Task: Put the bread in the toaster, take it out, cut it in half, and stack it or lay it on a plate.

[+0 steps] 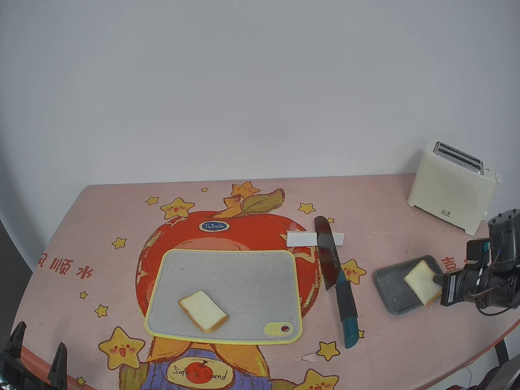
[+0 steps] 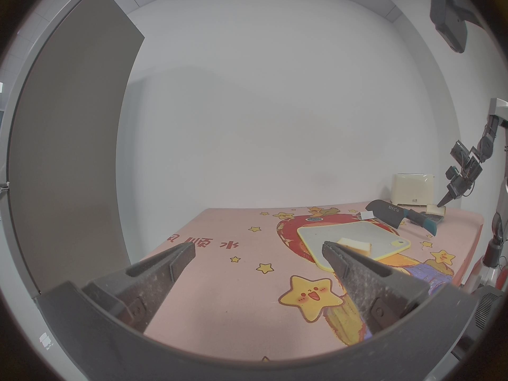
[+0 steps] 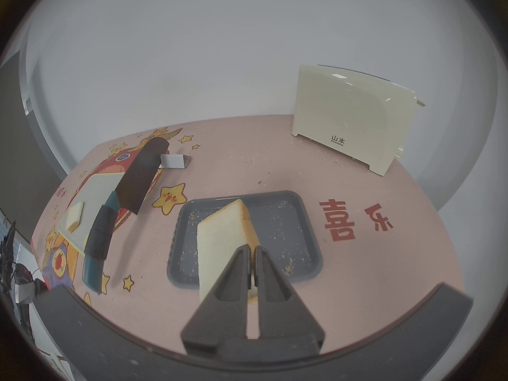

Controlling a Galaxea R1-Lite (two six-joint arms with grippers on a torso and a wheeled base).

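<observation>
Two narrow fingers of the right gripper (image 3: 253, 252) are pinched almost together on the near edge of a bread slice (image 3: 225, 239). The slice sits at a tilt and stretches away from the fingertips over a grey tray (image 3: 288, 223). Crumbs speckle the tray floor on both sides of the slice. The tray lies directly under and just ahead of this gripper, on the pink cartoon-printed table (image 1: 379, 207).

Beyond the tray and off to one side of the gripper stands the cream toaster (image 3: 352, 115), upright and well apart from the held slice, close to the wall. On the tray's other side, a little farther from the gripper, a knife (image 1: 338, 283) with a dark blade and a teal handle lies beside the tray. Its blade is propped on a small white block (image 1: 301, 239).

Past the knife is a grey cutting board (image 1: 244, 277) with a yellow rim. A second bread piece (image 1: 203, 311) lies flat on the board, apart from the knife.

Farthest from the right gripper, at the opposite near edge of the table, the left gripper (image 2: 256, 247) hangs with its fingers spread wide and nothing between them, well away from the board.
</observation>
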